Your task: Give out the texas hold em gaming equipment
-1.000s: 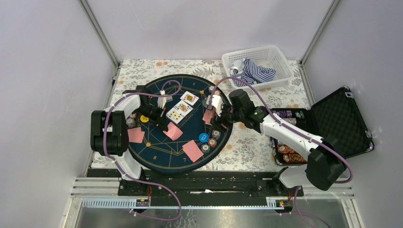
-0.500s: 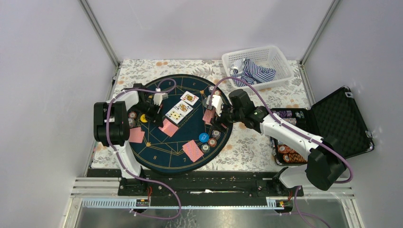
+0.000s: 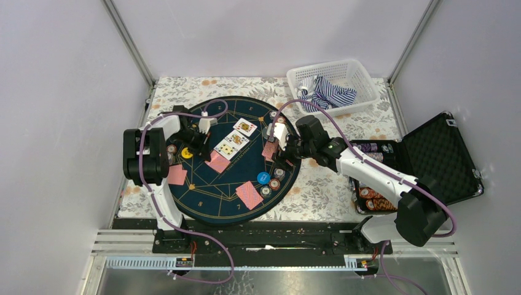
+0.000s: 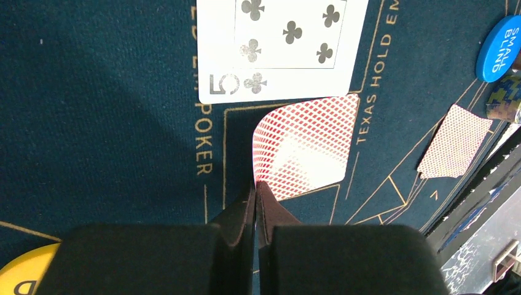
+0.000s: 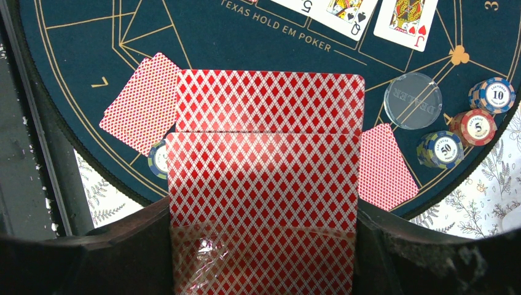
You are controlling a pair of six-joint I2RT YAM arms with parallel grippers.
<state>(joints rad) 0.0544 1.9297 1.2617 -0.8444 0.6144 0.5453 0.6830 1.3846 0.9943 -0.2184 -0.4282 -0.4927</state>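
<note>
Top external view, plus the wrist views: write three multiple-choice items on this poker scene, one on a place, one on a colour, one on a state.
1. Where does the white basket stand?
A) between the arm bases
B) at the far right corner of the table
C) at the near left edge

2. What colour is the small blind disc?
A) blue
B) green
C) white

3. How is the left pincer?
A) wide open over bare felt
B) shut on a chip
C) shut on the edge of a red-backed card

Answers:
1 B, the top view shows it in that corner.
2 A, the left wrist view shows its blue lettered face.
3 C, the fingers meet on the card's edge.
</note>
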